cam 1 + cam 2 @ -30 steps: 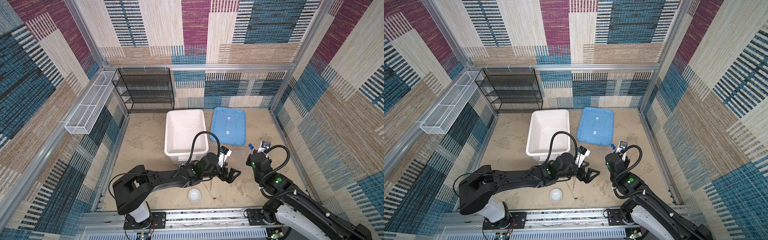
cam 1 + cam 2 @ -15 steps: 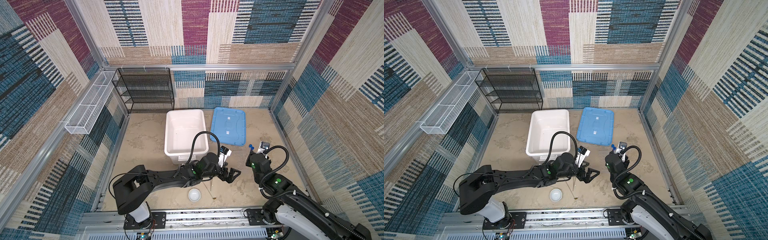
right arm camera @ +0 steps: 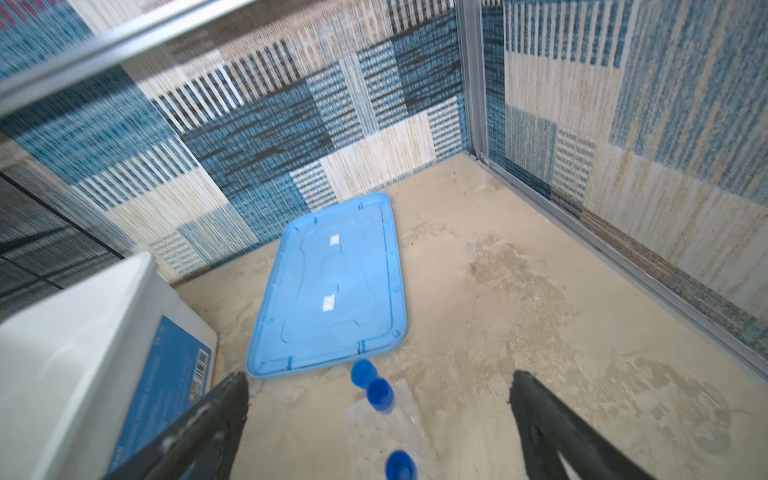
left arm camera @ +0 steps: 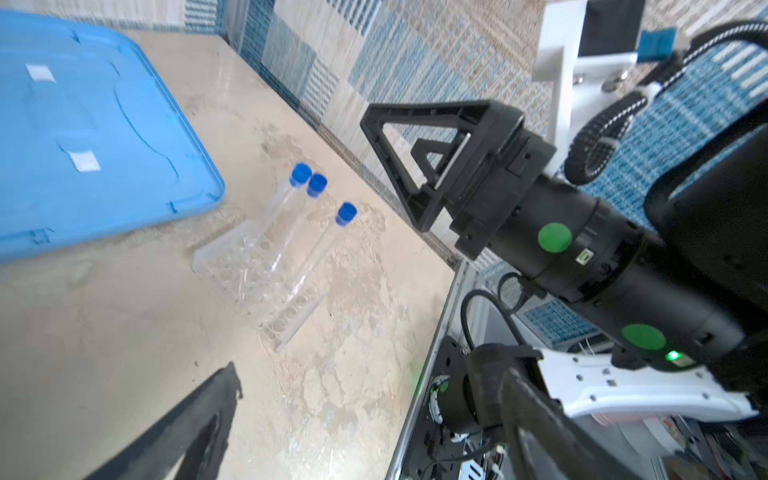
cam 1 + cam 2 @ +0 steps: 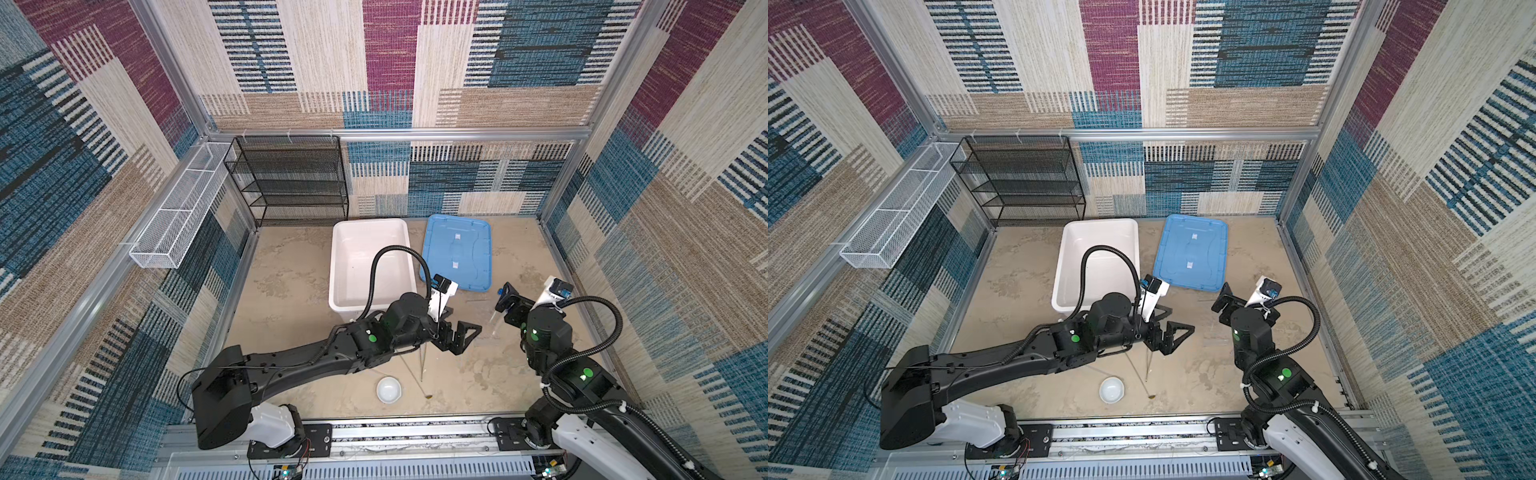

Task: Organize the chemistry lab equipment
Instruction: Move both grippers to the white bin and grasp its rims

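Note:
Three clear blue-capped test tubes (image 4: 309, 245) stand in the transparent rack (image 4: 232, 266) near the blue lid's front corner. My right gripper (image 3: 378, 377) hangs open just above them, its fingers (image 3: 220, 411) wide apart on either side of the caps (image 3: 380, 395), touching nothing. In a top view it is at the right (image 5: 505, 305). My left gripper (image 5: 461, 336) is open and empty in mid-table, left of the rack. The thin tweezers (image 5: 422, 365) and long spoon (image 5: 415, 380) lie under it. The small white dish (image 5: 389, 390) sits near the front edge.
The big white tub (image 5: 334, 266) and flat blue lid (image 5: 457, 253) lie side by side at the back. A black mesh shelf (image 5: 291, 178) stands in the back left corner. A white wire basket (image 5: 174, 208) hangs on the left wall.
My right gripper's jaws have gone from shut to wide open above the tubes. The left arm has risen.

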`<state>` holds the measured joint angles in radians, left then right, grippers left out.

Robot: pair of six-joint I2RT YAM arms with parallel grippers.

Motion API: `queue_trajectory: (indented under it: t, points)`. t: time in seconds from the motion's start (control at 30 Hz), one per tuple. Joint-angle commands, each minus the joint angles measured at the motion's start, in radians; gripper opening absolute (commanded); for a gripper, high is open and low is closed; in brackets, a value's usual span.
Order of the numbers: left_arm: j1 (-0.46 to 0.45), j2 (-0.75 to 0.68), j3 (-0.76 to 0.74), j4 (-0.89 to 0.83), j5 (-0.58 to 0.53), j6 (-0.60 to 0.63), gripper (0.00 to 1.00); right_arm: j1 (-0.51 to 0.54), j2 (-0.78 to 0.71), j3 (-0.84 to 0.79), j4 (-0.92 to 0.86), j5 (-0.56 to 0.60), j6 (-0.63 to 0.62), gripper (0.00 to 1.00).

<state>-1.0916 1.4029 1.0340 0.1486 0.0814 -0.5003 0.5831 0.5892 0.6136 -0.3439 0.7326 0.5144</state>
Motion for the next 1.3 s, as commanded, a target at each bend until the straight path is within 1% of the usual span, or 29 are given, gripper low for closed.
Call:
queue_trajectory:
  t: [0.0,0.07,0.13,0.17,0.23,0.3,0.37,0.43,0.5,0.57,0.63,0.7,0.77,0.83,0.9,0.93,1.03,1.1,1.27]
  points:
    - [0.009,-0.056,0.069,-0.189,-0.118,0.064,0.99,0.002,0.054,0.092,0.021,-0.056,-0.053,0.99]
    - [0.022,-0.097,0.117,-0.285,-0.15,0.096,0.99,0.001,0.103,0.163,0.04,-0.097,-0.096,0.99]
    - [0.065,-0.132,0.178,-0.397,-0.16,0.112,0.99,0.001,0.151,0.226,0.08,-0.176,-0.146,0.99]
    - [0.091,-0.145,0.204,-0.443,-0.137,0.115,0.99,0.002,0.169,0.245,0.099,-0.215,-0.163,0.99]
    - [0.178,-0.168,0.254,-0.523,-0.048,0.135,0.99,0.001,0.201,0.268,0.156,-0.292,-0.189,0.99]
    - [0.237,-0.185,0.284,-0.591,-0.036,0.166,0.99,0.0,0.228,0.271,0.211,-0.362,-0.211,0.99]
    - [0.276,-0.203,0.305,-0.649,-0.101,0.214,0.99,0.0,0.275,0.29,0.237,-0.438,-0.23,0.99]
    - [0.337,-0.212,0.33,-0.722,-0.195,0.255,0.99,0.001,0.345,0.327,0.229,-0.519,-0.246,0.99]
    - [0.417,-0.198,0.371,-0.796,-0.229,0.275,0.99,0.0,0.426,0.373,0.199,-0.59,-0.268,0.99]
    - [0.502,-0.159,0.427,-0.879,-0.266,0.259,0.94,0.0,0.502,0.417,0.163,-0.639,-0.275,0.99]
    - [0.592,-0.109,0.483,-0.944,-0.24,0.236,0.9,0.0,0.573,0.461,0.128,-0.683,-0.281,0.99]
    - [0.653,-0.074,0.495,-0.957,-0.236,0.227,0.87,0.0,0.624,0.484,0.124,-0.724,-0.28,0.99]
    - [0.703,-0.032,0.502,-0.961,-0.229,0.217,0.86,0.001,0.671,0.494,0.133,-0.786,-0.29,0.99]
    - [0.771,0.011,0.495,-0.945,-0.163,0.192,0.84,0.0,0.714,0.514,0.121,-0.815,-0.288,0.99]
    - [0.836,0.062,0.493,-0.93,-0.064,0.149,0.78,0.001,0.754,0.529,0.109,-0.818,-0.278,0.99]
    - [0.852,0.082,0.494,-0.924,-0.043,0.134,0.76,0.001,0.769,0.537,0.102,-0.818,-0.274,0.99]
    - [0.862,0.149,0.515,-0.922,-0.076,0.118,0.69,0.002,0.804,0.55,0.094,-0.83,-0.275,0.99]
    - [0.863,0.19,0.531,-0.92,-0.098,0.111,0.68,0.002,0.816,0.552,0.09,-0.827,-0.28,0.99]
    - [0.864,0.273,0.569,-0.917,-0.104,0.103,0.66,0.001,0.82,0.534,0.093,-0.81,-0.289,0.99]
